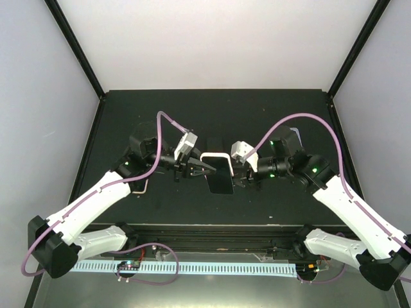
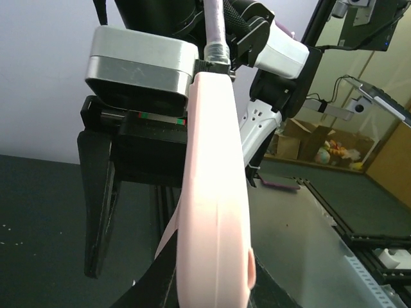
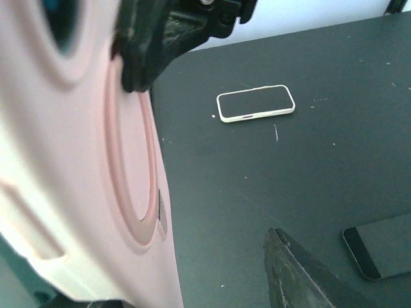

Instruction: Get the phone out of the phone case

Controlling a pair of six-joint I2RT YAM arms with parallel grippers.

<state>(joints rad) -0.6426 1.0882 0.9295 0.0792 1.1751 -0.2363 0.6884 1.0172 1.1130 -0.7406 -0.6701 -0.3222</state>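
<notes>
A phone with a black screen sits in a pale pink case and is held above the middle of the table. My left gripper is shut on the case's left edge. In the left wrist view the pink case stands edge-on between my black fingers. My right gripper is at the case's right side. In the right wrist view the back of the case, with its raised ring, fills the left. One right finger stands well apart from it, jaws open.
A phone in a white case lies flat on the black table. A dark phone lies nearer. A purple flat object lies on the table beyond the right arm. A white-edged object shows under the left arm.
</notes>
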